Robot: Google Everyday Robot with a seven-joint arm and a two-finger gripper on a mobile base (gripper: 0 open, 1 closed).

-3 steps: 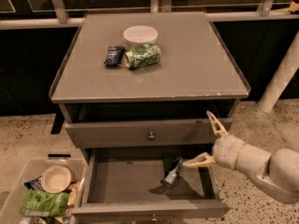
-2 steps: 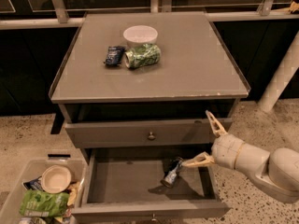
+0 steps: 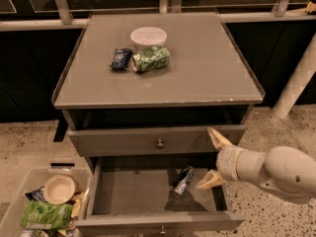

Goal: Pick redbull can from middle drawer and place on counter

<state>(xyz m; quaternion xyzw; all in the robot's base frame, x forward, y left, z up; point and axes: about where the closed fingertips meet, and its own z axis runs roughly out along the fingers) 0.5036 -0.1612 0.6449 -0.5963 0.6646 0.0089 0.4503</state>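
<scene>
Open middle drawer [image 3: 133,194] holding redbull can [image 3: 181,180], hand [image 3: 213,159] spread wide beside it

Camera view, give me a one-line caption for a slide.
Open gripper poised at the right of the pulled-out middle drawer, beside the redbull can lying inside.

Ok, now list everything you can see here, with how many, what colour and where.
Flat matte counter: one, grey, cabinet top.
Round bowl: one, white, back of counter.
Fat patterned can: one, green, on its side before the bowl.
Small packet: one, dark blue, left of that can.
Upper drawer: one, grey, under counter.
Wide middle drawer: one, grey, pulled open.
Slim redbull can: one, silver and dark blue, tilted inside middle drawer.
Plastic bin: one, clear, floor lower left.
Gripper: one, beige fingers open, just right of redbull can.
</scene>
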